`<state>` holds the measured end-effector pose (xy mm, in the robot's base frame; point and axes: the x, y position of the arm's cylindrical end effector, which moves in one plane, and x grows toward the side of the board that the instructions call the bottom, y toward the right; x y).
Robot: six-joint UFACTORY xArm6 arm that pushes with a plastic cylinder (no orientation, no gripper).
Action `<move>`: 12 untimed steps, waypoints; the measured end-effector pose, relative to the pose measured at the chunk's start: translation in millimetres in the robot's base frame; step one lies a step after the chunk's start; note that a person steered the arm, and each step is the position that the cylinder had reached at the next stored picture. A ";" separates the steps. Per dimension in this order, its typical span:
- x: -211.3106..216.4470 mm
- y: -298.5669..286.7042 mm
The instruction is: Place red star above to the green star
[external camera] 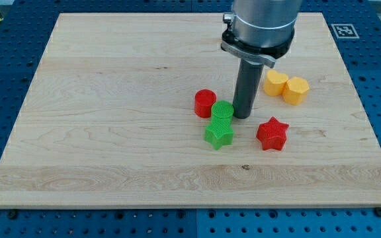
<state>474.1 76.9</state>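
Observation:
The red star [272, 133] lies on the wooden board [111, 99], to the view's right of the green star [218, 134] and level with it. A green cylinder [221, 111] sits just above the green star, touching it. My tip [242, 116] rests on the board right beside the green cylinder's right side, above and to the left of the red star, apart from it.
A red cylinder [205, 103] stands to the left of the green cylinder. A yellow heart [275, 83] and a yellow hexagon [296, 90] sit together to the upper right of my tip. The board's right edge lies beyond them.

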 end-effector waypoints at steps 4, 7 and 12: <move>19.4 -12.8; 29.4 15.9; 17.4 -22.7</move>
<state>491.5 54.2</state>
